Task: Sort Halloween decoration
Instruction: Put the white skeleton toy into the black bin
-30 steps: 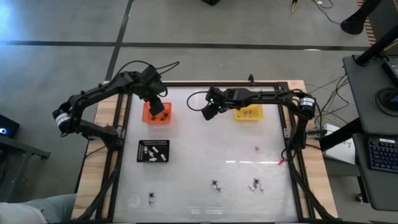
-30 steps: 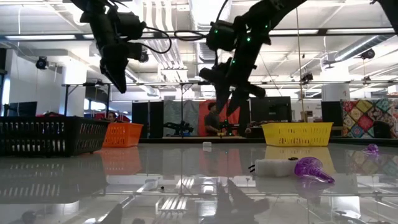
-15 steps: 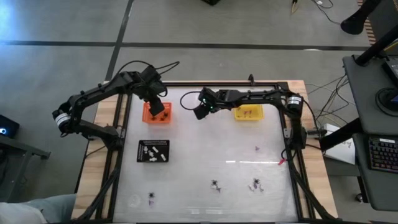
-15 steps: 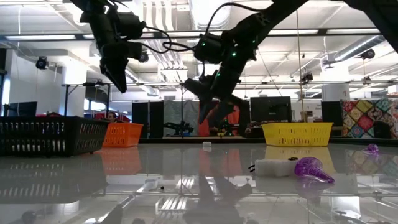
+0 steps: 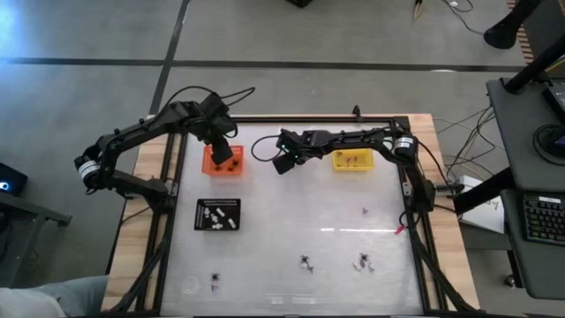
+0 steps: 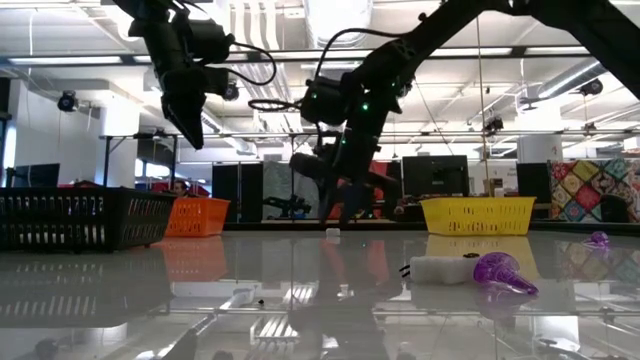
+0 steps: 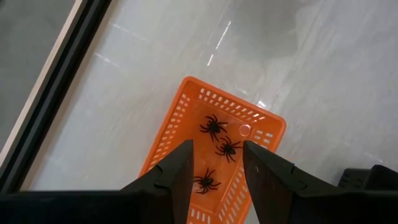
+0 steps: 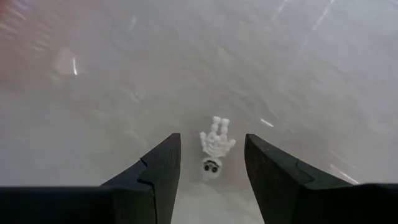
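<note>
One tiny white skeleton, likely light, stiff and slippery, is lying between the right gripper's open, empty fingers, best pinched across its ribs.

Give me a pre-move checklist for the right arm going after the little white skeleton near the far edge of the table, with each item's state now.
1. Right gripper open: ok, jaws apart.
2. White skeleton lined up between the jaws: ok in the right wrist view.
3. Skeleton free on the table, nothing else touching it: ok.
4. Gripper low enough to close: cannot tell; the low view shows it above the table.
5. Left gripper out of the way: ok, it hovers open over the orange tray holding black spiders.
6. Drop-off for white pieces, the black tray, unobstructed: ok.
</note>
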